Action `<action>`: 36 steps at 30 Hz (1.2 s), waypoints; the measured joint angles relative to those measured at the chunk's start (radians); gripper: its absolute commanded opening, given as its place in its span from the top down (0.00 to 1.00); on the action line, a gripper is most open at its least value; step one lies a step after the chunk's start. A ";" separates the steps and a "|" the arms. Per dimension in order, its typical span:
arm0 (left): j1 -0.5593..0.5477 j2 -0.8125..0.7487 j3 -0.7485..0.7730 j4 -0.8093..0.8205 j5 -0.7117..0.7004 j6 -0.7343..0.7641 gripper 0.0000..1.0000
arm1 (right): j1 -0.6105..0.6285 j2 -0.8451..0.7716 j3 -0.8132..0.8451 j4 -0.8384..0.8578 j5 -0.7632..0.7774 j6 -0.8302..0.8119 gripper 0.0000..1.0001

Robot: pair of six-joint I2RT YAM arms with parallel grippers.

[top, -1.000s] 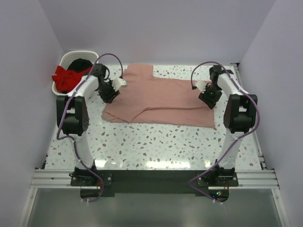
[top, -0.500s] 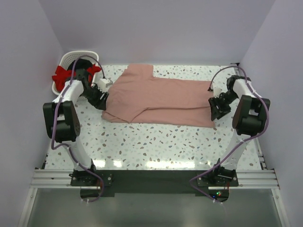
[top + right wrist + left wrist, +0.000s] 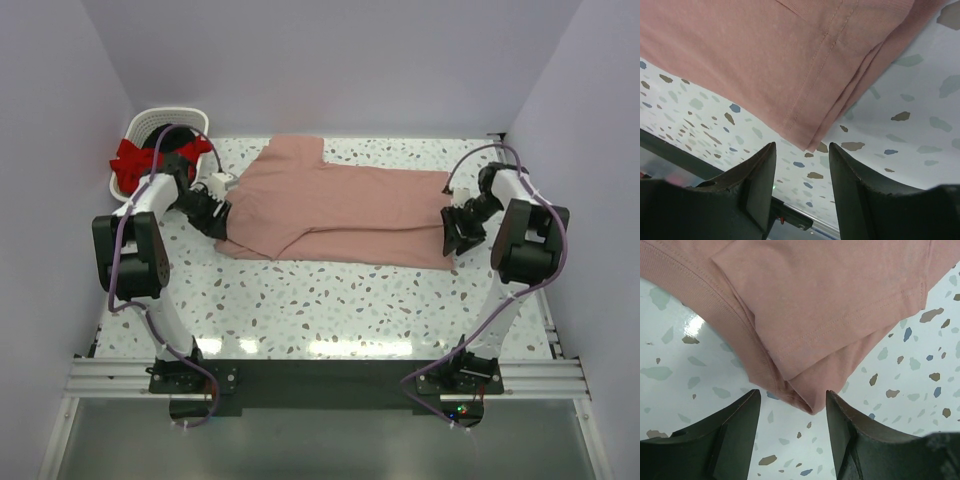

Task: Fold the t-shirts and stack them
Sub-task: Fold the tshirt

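A salmon-pink t-shirt (image 3: 340, 210) lies folded lengthwise across the back of the table. My left gripper (image 3: 214, 222) stands open at its near left corner; in the left wrist view that folded corner (image 3: 810, 405) sits just ahead of the gap between the fingers (image 3: 725, 435). At the shirt's near right corner my right gripper (image 3: 455, 235) is open too, and the right wrist view shows the layered hem corner (image 3: 807, 142) just ahead of its gap, untouched. A red t-shirt (image 3: 135, 163) and a black t-shirt (image 3: 172, 137) lie bunched in the basket.
The white slatted basket (image 3: 152, 122) stands at the back left corner, close behind the left arm. Purple walls close in the table on three sides. A metal rail (image 3: 320, 375) runs along the near edge by the arm bases.
Both arms moved a little nearer, still low, to the shirt's near corners. The left jaws opened wider. The shirt has not moved.
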 measured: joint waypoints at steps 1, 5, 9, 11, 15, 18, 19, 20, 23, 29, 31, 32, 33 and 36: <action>0.000 0.000 -0.003 0.000 0.000 0.000 0.39 | 0.000 0.005 0.000 0.001 0.000 0.005 0.51; 0.000 0.000 -0.016 0.006 0.000 0.000 0.38 | 0.000 0.029 -0.008 0.010 0.000 0.019 0.52; 0.000 0.000 -0.029 0.013 -0.001 0.000 0.38 | 0.000 0.053 -0.014 0.010 -0.001 0.033 0.53; 0.000 0.000 -0.034 0.012 -0.001 0.000 0.38 | 0.000 0.059 -0.015 0.012 -0.001 0.040 0.54; 0.000 0.000 -0.034 0.016 -0.001 0.000 0.38 | -0.001 0.060 -0.015 0.013 -0.003 0.046 0.58; 0.000 0.000 -0.034 0.016 -0.001 0.000 0.39 | -0.001 0.060 -0.015 0.013 -0.003 0.048 0.62; 0.000 0.000 -0.034 0.016 -0.001 0.000 0.39 | -0.001 0.060 -0.015 0.013 -0.005 0.050 0.63; 0.000 0.000 -0.034 0.016 0.000 0.000 0.39 | -0.001 0.060 -0.015 0.013 -0.008 0.051 0.65; 0.000 0.000 -0.034 0.016 0.000 0.000 0.39 | -0.001 0.060 -0.015 0.012 -0.014 0.051 0.72; 0.000 0.006 -0.034 0.015 0.008 0.000 0.40 | -0.001 0.060 -0.015 0.010 -0.022 0.050 0.94; 0.000 0.010 -0.034 0.015 0.010 0.000 0.41 | -0.001 0.060 -0.015 0.010 -0.023 0.052 0.92; 0.000 0.013 -0.034 0.015 0.011 0.000 0.41 | -0.001 0.060 -0.015 0.010 -0.023 0.054 0.86; 0.000 0.014 -0.034 0.015 0.011 0.000 0.41 | -0.001 0.060 -0.015 0.009 -0.023 0.056 0.77; 0.000 0.015 -0.034 0.015 0.011 0.000 0.41 | -0.001 0.059 -0.015 0.009 -0.022 0.061 0.66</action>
